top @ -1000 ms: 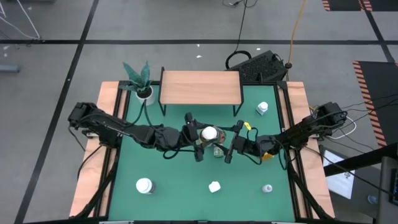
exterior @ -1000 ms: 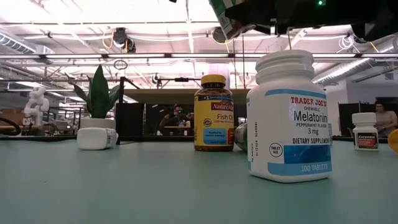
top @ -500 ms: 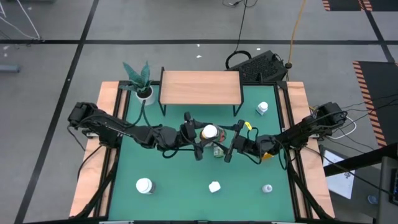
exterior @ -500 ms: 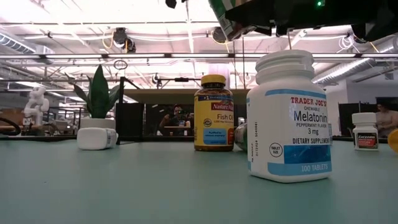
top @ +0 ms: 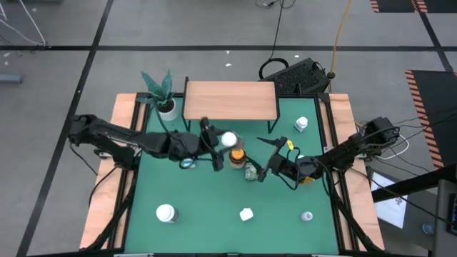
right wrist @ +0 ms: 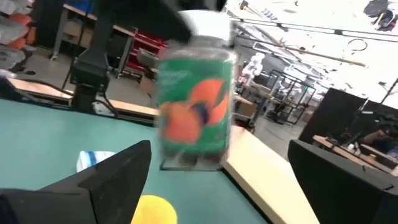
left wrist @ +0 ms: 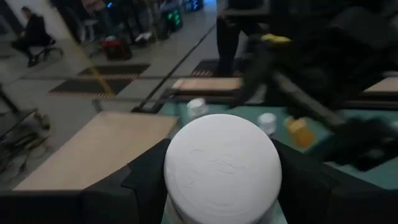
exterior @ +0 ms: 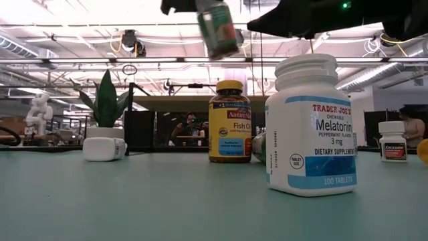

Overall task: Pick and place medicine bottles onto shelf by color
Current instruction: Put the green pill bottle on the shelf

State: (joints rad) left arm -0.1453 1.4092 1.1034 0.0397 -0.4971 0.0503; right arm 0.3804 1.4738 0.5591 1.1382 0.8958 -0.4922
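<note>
My left gripper (top: 223,143) is shut on a green bottle with an orange label and white cap (exterior: 217,28), held in the air in front of the shelf (top: 230,100). The bottle also shows in the right wrist view (right wrist: 198,109). My right gripper (top: 263,161) is open and empty, just right of the amber bottle with a yellow cap (top: 236,155), which stands on the table. A small bottle (top: 249,172) sits beside the amber one. A white Melatonin bottle (exterior: 311,124) stands near the front. My left gripper pinches the green bottle at its top, one finger (left wrist: 144,182) on each side of the white cap (left wrist: 222,163). The fingers come from the side. The bottle hangs below them, slightly tilted and clear of the table.
A potted plant (top: 163,94) stands left of the shelf. White bottles stand at the far right (top: 302,124), near left (top: 166,213), near middle (top: 246,213) and near right (top: 306,216). An orange thing (top: 308,179) lies under my right arm.
My left gripper has carried the green bottle toward the table's far left, toward the shelf, and away from the amber bottle, which now shows uncovered from above. The bottle stays clear of the table.
</note>
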